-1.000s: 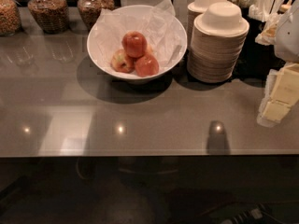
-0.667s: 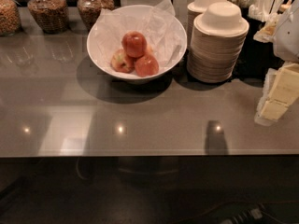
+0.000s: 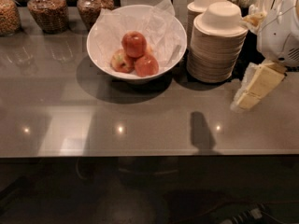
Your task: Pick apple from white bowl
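Note:
The white bowl [image 3: 174,50], wide and lined with crumpled white paper, stands at the back middle of the grey counter. Three apples lie in it. The deep red apple [image 3: 134,43] sits on top. A paler yellow-pink apple [image 3: 120,61] lies at its lower left and an orange-red apple [image 3: 147,65] at its lower right. My gripper [image 3: 256,87], cream-coloured and pointing down-left, hangs over the counter's right side. It is well to the right of the bowl and apart from it. It holds nothing that I can see.
Two stacks of small cream disposable bowls [image 3: 217,43] stand between the white bowl and my gripper. Glass jars [image 3: 46,8] of dry food line the back left. The counter's front edge [image 3: 140,156] runs across the lower middle of the view.
My gripper has moved a little to the left, closer to the stacked bowls. The bowl and apples have not moved.

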